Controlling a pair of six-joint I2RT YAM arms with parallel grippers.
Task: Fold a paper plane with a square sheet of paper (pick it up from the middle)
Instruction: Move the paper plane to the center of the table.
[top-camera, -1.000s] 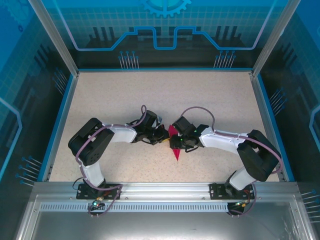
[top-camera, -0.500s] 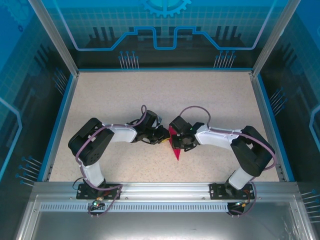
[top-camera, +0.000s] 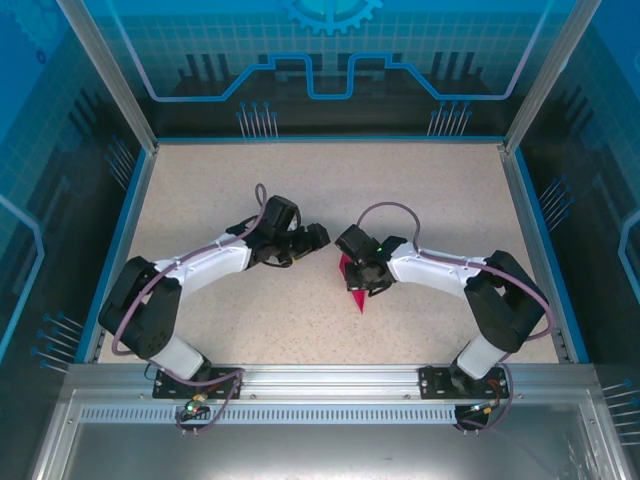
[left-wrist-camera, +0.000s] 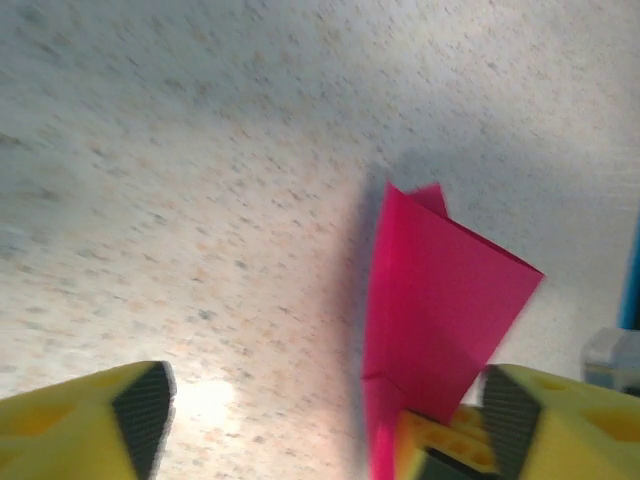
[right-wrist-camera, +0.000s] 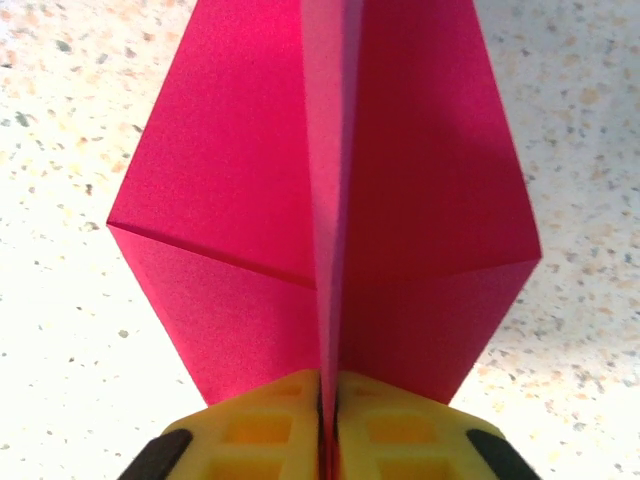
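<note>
A speckled beige table (top-camera: 440, 200) sits inside blue walls. From above, the paper plane (top-camera: 357, 300) is near the table's middle, at the tip of the right pincer (top-camera: 355, 280), with the left pincer (top-camera: 322, 237) close by. The left wrist camera shows its jaws spread wide and holding nothing. The right wrist camera shows that pincer pinched tight on the plane's centre crease.

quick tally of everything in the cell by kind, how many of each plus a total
magenta-pink folded paper plane: 1
black-and-white robot arms: 2
speckled beige table: 1
total: 4
</note>
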